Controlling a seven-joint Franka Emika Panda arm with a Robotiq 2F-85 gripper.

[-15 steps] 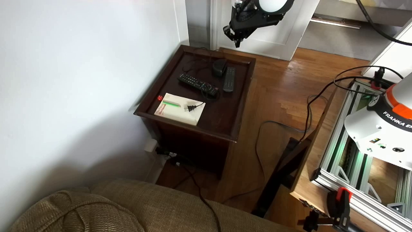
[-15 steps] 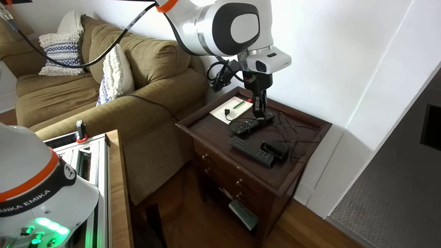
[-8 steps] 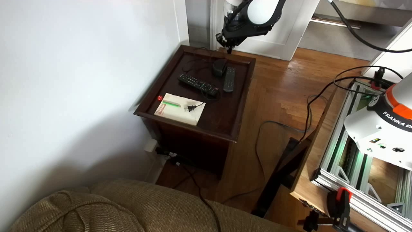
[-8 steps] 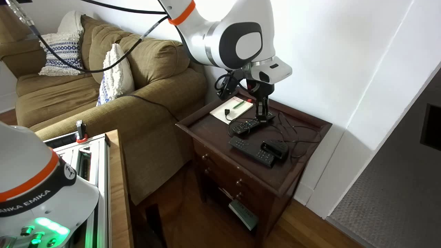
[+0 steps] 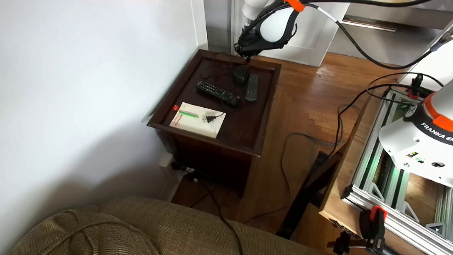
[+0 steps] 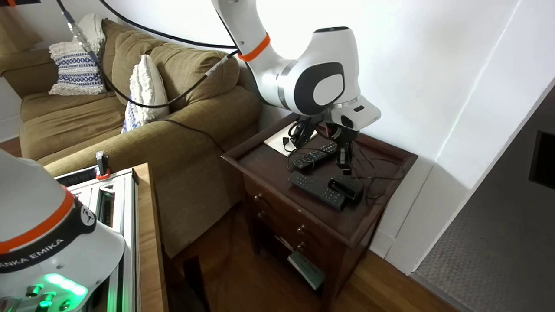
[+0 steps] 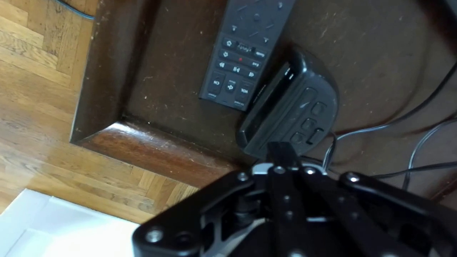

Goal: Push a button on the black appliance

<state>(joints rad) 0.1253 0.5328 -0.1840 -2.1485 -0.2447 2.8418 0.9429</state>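
Dark-brown wooden nightstand [image 6: 260,164]: is standing with drawers [image 6: 279,210] facing front, a tan fabric sofa [image 6: 208,108] sitting near its left edge and a white wall [image 6: 416,78] running along its back edge.
Cream rectangular paper book [image 6: 276,141]: is lying by the back left corner, a small black plug [image 5: 209,119] resting on it.
Long black plastic button remote [image 6: 313,157]: is lying mid-top, its length running front to back.
Slim black plastic remote [image 6: 314,189]: is lying along the front edge.
Black half-round plastic appliance [image 7: 291,114]: is sitting near the front right corner, just behind the slim remote; its flat glossy face is pointing at the front edge, its long axis is running nearly parallel to that edge, and its raised buttons [image 7: 308,124] are facing up.
Black metal gripper [image 6: 344,170]: is hanging over the appliance, its fingers sitting together and pointing down; whether they are touching it, I cannot tell.
Thin black cables [image 7: 378,127]: are curving from beside the appliance's rounded back toward the back edge.
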